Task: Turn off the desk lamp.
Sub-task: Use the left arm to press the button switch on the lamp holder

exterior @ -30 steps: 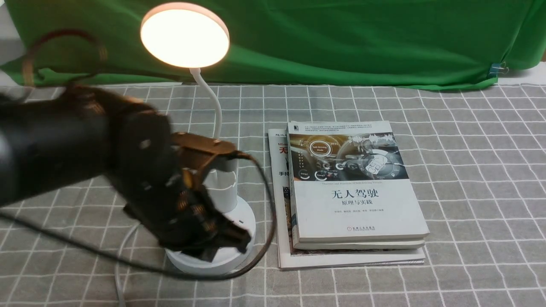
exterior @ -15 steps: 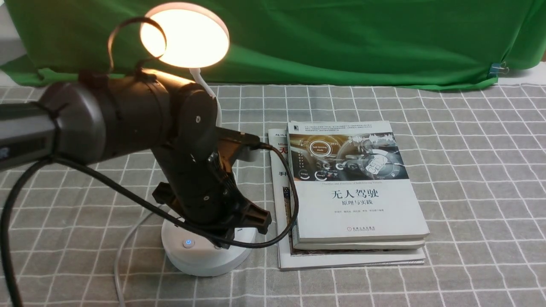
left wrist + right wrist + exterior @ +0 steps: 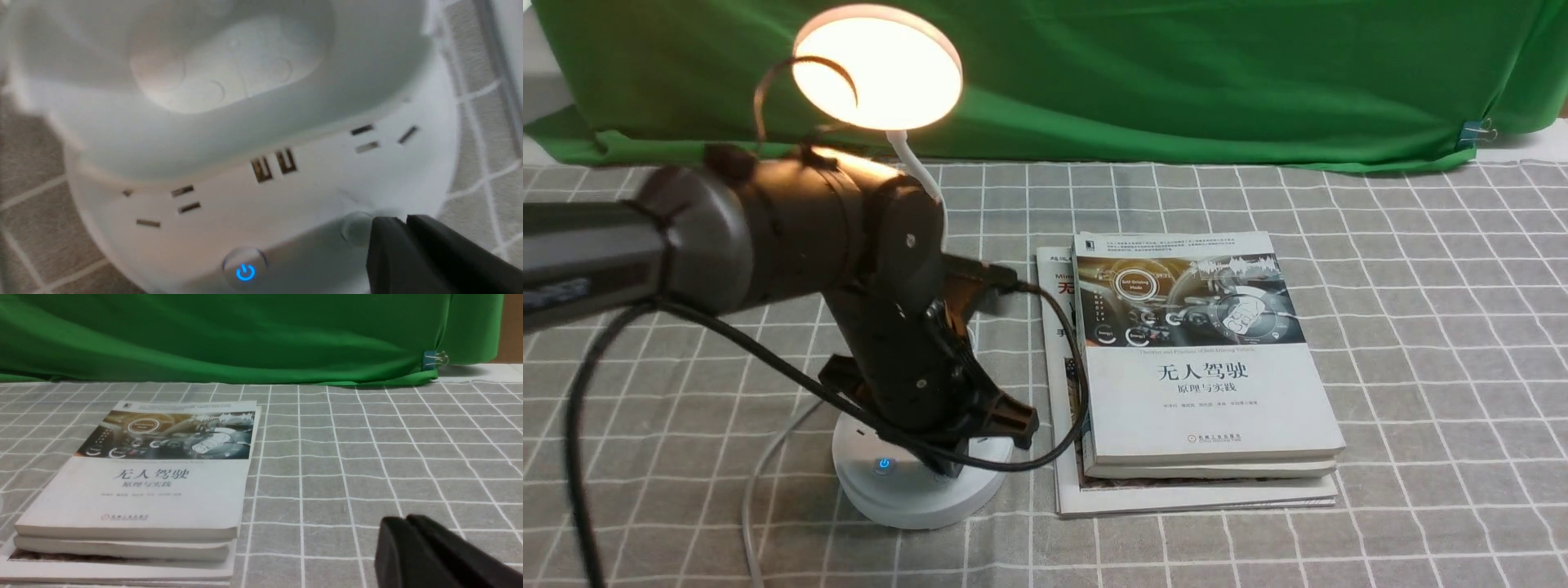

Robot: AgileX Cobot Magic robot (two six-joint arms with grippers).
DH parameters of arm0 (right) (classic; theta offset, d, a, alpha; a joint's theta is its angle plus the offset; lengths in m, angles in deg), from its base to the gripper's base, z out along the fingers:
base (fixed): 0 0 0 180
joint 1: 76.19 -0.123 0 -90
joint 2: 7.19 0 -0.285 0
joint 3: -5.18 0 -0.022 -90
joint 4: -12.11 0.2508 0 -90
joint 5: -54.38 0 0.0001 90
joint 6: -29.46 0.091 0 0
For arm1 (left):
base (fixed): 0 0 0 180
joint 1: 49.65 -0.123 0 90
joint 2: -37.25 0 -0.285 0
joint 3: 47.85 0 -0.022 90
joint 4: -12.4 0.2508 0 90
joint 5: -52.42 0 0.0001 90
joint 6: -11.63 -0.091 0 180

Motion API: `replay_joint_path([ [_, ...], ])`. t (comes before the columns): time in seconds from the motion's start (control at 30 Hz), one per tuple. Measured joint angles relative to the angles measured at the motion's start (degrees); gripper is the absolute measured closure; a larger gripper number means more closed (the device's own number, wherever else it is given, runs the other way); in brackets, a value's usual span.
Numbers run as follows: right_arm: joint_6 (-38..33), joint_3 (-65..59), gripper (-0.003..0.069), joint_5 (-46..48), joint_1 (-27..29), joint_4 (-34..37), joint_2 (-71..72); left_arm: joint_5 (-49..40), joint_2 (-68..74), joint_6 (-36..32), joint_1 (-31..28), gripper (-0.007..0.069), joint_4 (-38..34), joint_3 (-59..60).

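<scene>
A: Front view, from the left: where's the desk lamp (image 3: 913,496)?
B: Left on the checked cloth (image 3: 1421,327), lit, beside the stacked books (image 3: 1201,359).
A: The left gripper (image 3: 402,222)?
B: Down at the lamp's base, fingers pressed together, tips at the unlit button (image 3: 354,234) beside the blue-lit button (image 3: 245,271).
A: The right gripper (image 3: 404,522)?
B: Closed too, over the cloth near the books.
</scene>
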Motion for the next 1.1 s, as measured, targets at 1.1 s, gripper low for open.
replay_joint_path([
  [1.1,0.0,0.0,0.0624,0.0,0.0,0.0,0.0,0.3,1.4,0.5,0.0,0.0606,2.1,-1.0],
])
